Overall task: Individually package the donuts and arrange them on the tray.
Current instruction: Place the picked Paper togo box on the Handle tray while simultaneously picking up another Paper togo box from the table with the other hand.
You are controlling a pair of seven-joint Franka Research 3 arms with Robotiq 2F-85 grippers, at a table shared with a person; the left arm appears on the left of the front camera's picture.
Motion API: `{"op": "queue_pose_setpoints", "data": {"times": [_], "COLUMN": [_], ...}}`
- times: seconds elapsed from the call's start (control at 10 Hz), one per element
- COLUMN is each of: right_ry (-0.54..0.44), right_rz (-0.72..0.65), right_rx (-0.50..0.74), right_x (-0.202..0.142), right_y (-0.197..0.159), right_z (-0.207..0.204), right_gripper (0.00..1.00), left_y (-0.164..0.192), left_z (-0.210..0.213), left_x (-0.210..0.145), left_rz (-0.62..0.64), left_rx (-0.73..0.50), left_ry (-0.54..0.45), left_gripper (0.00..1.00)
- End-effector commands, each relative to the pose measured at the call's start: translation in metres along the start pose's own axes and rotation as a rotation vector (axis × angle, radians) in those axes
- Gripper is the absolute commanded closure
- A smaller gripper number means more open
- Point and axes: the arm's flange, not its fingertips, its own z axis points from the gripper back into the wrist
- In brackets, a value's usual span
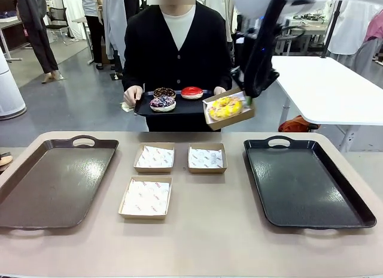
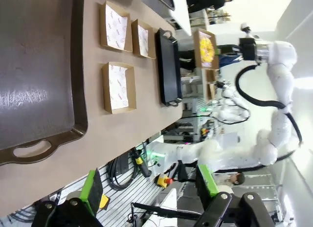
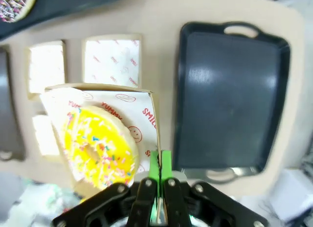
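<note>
Wrist view — right claw [image 3: 159,156] pinches box [image 3: 98,87]; donut [image 3: 113,156] inside.

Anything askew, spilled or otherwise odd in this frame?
The cardboard box carrying the yellow donut hangs tilted in the air, pinched by one rim in the right pincer. Nothing looks spilled.

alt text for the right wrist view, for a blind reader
The right gripper is shut on the edge of a cardboard box holding the yellow sprinkled donut, raised above the table. Below lie a black tray and empty paper-lined boxes.
</note>
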Motion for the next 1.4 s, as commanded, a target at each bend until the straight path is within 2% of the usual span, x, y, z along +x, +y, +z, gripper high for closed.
{"op": "queue_pose_setpoints", "data": {"times": [0.0,0.2,0.4,0.7,1.0,1.3], "right_ry": [0.009,0.019,0.016,0.031,0.029,0.023], "right_rz": [0.02,0.017,-0.027,-0.109,-0.132,-0.084], "right_rx": [0.069,0.068,0.077,0.101,0.17,0.151], "right_x": [-0.037,-0.071,-0.104,-0.129,-0.145,-0.14], "right_y": [-0.053,-0.09,-0.124,-0.157,-0.175,-0.177], "right_z": [0.007,0.003,-0.009,-0.039,-0.079,-0.114], "right_gripper": [0.99,0.99,0.99,0.99,0.99,0.99], "left_y": [-0.047,-0.081,-0.118,-0.148,-0.151,-0.13], "left_z": [-0.022,-0.063,-0.122,-0.199,-0.272,-0.328], "left_x": [0.027,0.04,0.047,0.045,0.045,0.034], "left_rz": [0.006,-0.021,-0.031,-0.065,-0.078,-0.083], "left_rx": [0.147,0.288,0.442,0.613,0.747,0.842], "left_ry": [0.05,0.106,0.179,0.242,0.257,0.282], "left_gripper": [0.0,0.0,0.0,0.0,0.0,0.0]}}
